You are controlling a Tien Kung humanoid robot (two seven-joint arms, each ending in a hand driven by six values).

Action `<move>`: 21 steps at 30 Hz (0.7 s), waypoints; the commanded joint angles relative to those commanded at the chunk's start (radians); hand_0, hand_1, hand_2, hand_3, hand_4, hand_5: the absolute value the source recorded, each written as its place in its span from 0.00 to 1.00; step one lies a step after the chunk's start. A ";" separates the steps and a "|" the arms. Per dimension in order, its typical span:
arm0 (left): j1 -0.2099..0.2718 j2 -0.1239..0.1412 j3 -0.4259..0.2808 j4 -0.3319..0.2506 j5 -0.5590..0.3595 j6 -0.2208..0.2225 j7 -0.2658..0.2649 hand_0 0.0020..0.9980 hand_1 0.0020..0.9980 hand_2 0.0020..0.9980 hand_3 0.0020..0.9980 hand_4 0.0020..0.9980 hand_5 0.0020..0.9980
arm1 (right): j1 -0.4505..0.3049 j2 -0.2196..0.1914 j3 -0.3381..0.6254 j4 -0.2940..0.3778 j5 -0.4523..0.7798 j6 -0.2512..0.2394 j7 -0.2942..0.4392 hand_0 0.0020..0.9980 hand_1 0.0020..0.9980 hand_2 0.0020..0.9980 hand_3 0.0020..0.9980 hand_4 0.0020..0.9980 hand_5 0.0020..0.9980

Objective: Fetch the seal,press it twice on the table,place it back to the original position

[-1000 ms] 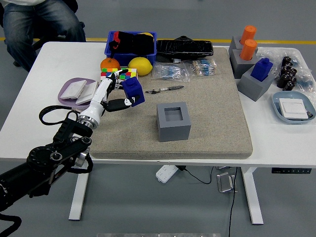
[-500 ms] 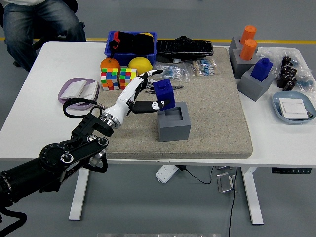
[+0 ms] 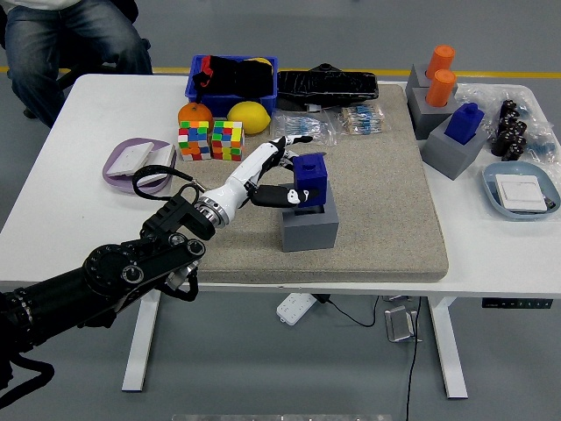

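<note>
Moving rightward across the mat since the earlier frames, the left hand point(image 3: 279, 180) is now carrying the blue seal point(image 3: 310, 179) over the grey holder point(image 3: 309, 226), fingers clenched around it. Just below the hand, the seal's base is right above the holder's recess, so I judge the return step is nearly finishing; release is remaining.

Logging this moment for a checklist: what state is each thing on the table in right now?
Blue seal: held by left hand, just above the grey holder.
Left hand: fingers shut on the seal.
Orange seals: upright in their holders.
Second blue seal: upright in its holder.
Blue bin: filled with dark items.
Cubes: scrambled, side by side.
</note>
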 joint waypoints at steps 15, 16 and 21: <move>0.000 -0.006 0.017 0.014 -0.009 -0.003 0.002 0.82 0.55 0.45 0.89 0.67 0.00 | 0.001 -0.002 0.002 0.001 0.000 -0.001 0.000 0.93 0.75 0.73 0.72 0.80 0.34; 0.001 -0.007 0.019 0.015 -0.009 -0.004 0.002 0.82 0.55 0.45 0.89 0.67 0.00 | 0.000 -0.001 0.002 0.001 0.000 -0.001 0.000 0.93 0.75 0.73 0.72 0.80 0.34; 0.003 -0.009 0.026 0.023 -0.012 -0.004 0.002 0.82 0.55 0.45 0.89 0.67 0.00 | -0.001 -0.001 0.003 0.000 -0.001 0.000 0.000 0.93 0.75 0.73 0.72 0.80 0.34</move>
